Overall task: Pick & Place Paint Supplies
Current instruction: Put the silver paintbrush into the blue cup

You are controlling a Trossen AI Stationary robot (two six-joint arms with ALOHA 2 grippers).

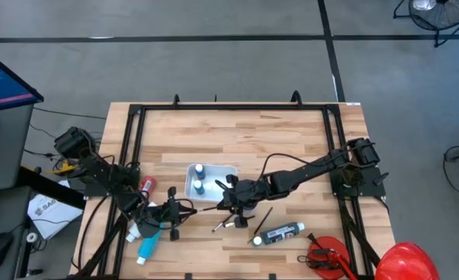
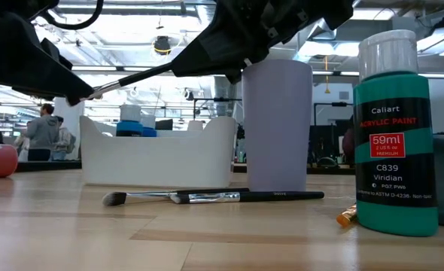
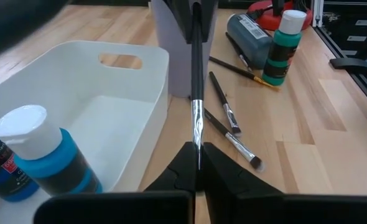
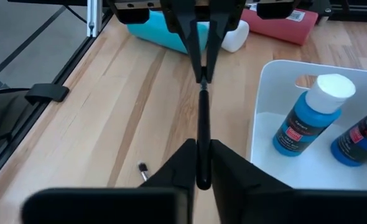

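Observation:
A thin dark-handled brush (image 1: 206,207) hangs level above the table, just in front of the white bin (image 1: 228,173), with both grippers shut on it. My left gripper (image 1: 189,208) has its metal-ferrule end and my right gripper (image 1: 223,204) the handle end. Two blue bottles (image 4: 308,118) stand in the bin. Two more brushes (image 3: 224,109) lie flat on the wood beside a lavender cup (image 2: 278,124). A green bottle (image 2: 395,128) stands upright, and a black tube with a white cap (image 1: 280,233) lies near the front. My left gripper pinches the brush at its silver ferrule (image 3: 198,127) between its two fingers. The fingers run roughly level, along the brush, from the table's left. The brush is lifted clear of the table. My right gripper pinches the brush's black handle (image 4: 202,124) near its free end between its two fingers. They come slanting down from the table's right, along the brush. The handle runs straight on to the other gripper, clear of the wood.
A light blue tube (image 1: 148,245), a white tube (image 1: 136,229) and a red tube (image 1: 146,187) lie at the left under my left arm. A red tool (image 1: 327,257) and a red dome (image 1: 407,260) sit at the front right. The far half of the table is bare wood.

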